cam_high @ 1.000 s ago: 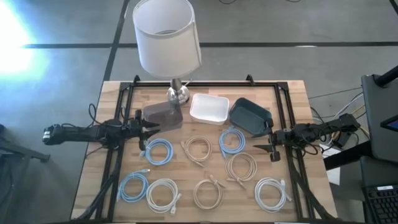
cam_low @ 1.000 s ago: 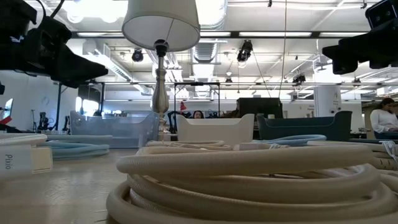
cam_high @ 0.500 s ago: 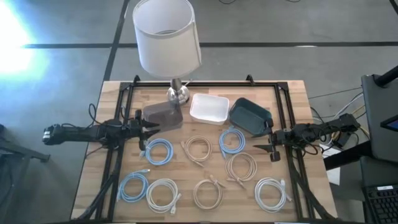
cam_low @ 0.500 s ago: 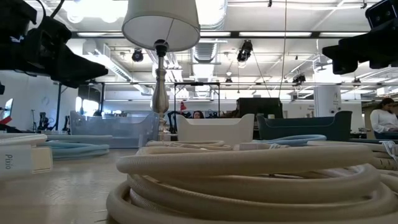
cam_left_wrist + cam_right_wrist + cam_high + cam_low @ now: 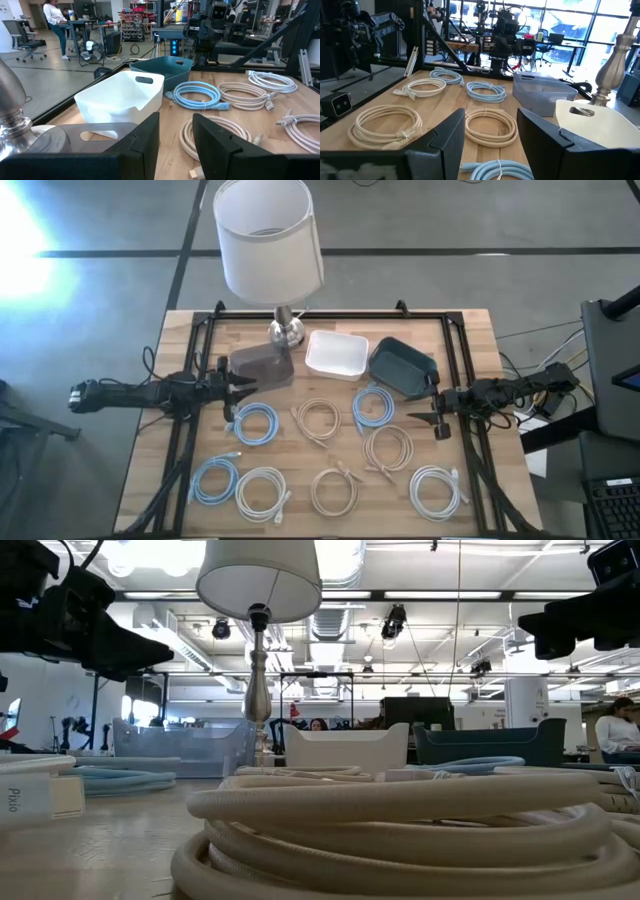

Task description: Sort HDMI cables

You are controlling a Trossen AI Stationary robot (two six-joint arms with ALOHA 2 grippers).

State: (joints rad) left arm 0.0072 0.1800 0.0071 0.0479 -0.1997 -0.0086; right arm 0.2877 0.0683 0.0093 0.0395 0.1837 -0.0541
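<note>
Wooden table (image 5: 470,340) is seen from above w/ a lamp (image 5: 268,240) at the back edge and three bins lined up beside its base — clear bin (image 5: 262,367), white bin (image 5: 336,354), dark teal bin (image 5: 402,366). Three bins for three cable colours: judged to be one destination per colour, none filled yet, so sorting is not yet begun.

Both arms are held well above the table at its sides, pointing inward, higher than the bins. Left gripper (image 5: 240,388) is parted, nothing between the fingers, just beside the clear bin and near a blue coil. Right gripper (image 5: 428,411) is likewise spread and empty, just beside the teal bin. Each is judged to be parked clear of the cables so either can be brought down on the nearest one.

HDMI cables (image 5: 320,418) are laid flat in front of the bins, eight small round coils spread apart in rough rows — three light blue, three tan, two white, colours mixed. Small plug ends are seen sticking out from the loops; none overlap.
</note>
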